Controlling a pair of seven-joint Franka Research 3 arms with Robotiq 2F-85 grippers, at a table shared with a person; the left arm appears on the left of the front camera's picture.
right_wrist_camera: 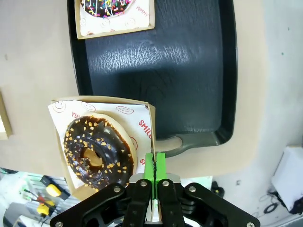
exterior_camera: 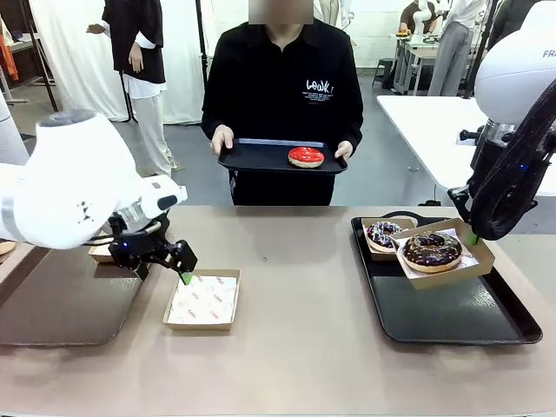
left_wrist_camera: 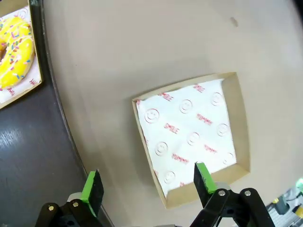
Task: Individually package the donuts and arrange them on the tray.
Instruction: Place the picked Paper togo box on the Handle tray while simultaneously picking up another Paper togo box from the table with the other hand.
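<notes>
My right gripper (right_wrist_camera: 155, 166) is shut on the rim of a cardboard box (exterior_camera: 443, 258) that carries the dark chocolate donut (exterior_camera: 432, 249) (right_wrist_camera: 97, 151), lifted over the black tray (exterior_camera: 452, 313). A boxed sprinkled donut (exterior_camera: 383, 234) (right_wrist_camera: 106, 7) lies on that tray's far left corner. My left gripper (exterior_camera: 169, 268) (left_wrist_camera: 148, 182) hangs open over the near edge of an empty paper-lined box (exterior_camera: 204, 300) (left_wrist_camera: 194, 132). The yellow donut (left_wrist_camera: 14, 47) sits boxed on the dark tray (left_wrist_camera: 33, 156) beside it. A person holds another tray (exterior_camera: 261, 156) with the red donut (exterior_camera: 306, 157).
The dark tray (exterior_camera: 61, 304) lies at the table's left edge, mostly under my left arm. Bare tabletop (exterior_camera: 304, 287) stretches between the empty box and the black tray. The person stands at the far side, holding their tray above the table's far edge.
</notes>
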